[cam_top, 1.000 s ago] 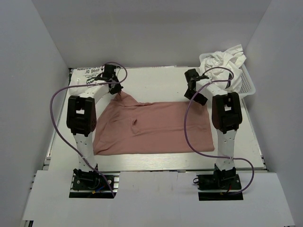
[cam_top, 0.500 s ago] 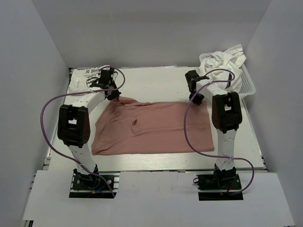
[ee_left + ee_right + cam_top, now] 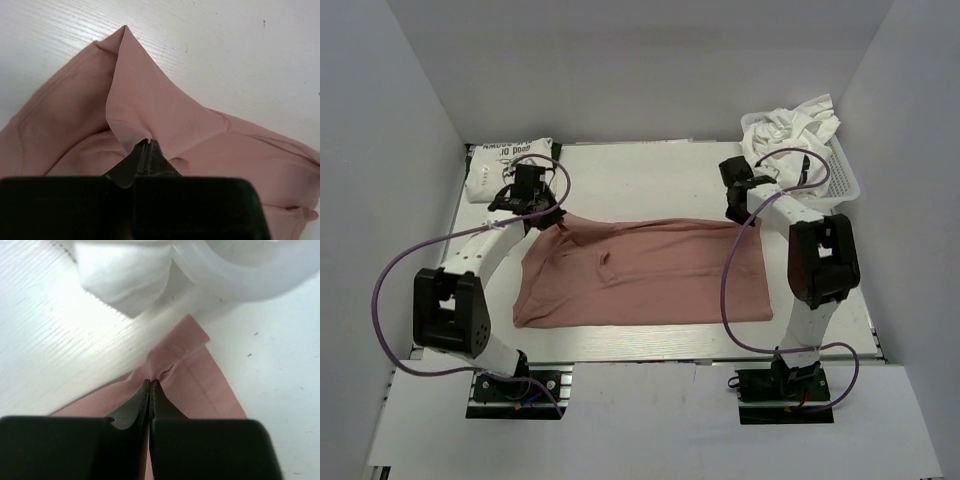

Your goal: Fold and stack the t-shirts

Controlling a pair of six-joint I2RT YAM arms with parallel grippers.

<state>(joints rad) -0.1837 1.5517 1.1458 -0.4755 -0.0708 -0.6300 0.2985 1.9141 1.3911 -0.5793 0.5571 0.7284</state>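
We work on the dusty pink cotton t-shirt [image 3: 650, 270], which lies spread, already doubled lengthwise, across the middle of the white desk [image 3: 640, 170]. Our left pincer [image 3: 147, 144] is clamped tight on a pinch of the fabric at the shirt's ten o'clock corner, and the cloth rises into a small peak above the fingers. Our right pincer [image 3: 151, 382] is likewise closed on the stitched hem at the two o'clock corner.

We judge that we hold the two far corners at once so the far edge can be lifted evenly and carried toward six o'clock for a further fold. One corner alone would drag the soft cloth askew.

The rumpled white t-shirts [image 3: 795, 120] wait in the white plastic basket [image 3: 850, 185] at two o'clock, just beyond the right pincer, and one hangs over its rim close to the pinched hem. A folded white t-shirt with black lettering [image 3: 485, 175] lies at ten o'clock, apart from the pink one, where we judge the stack begins. Most of the task seems ahead of us.
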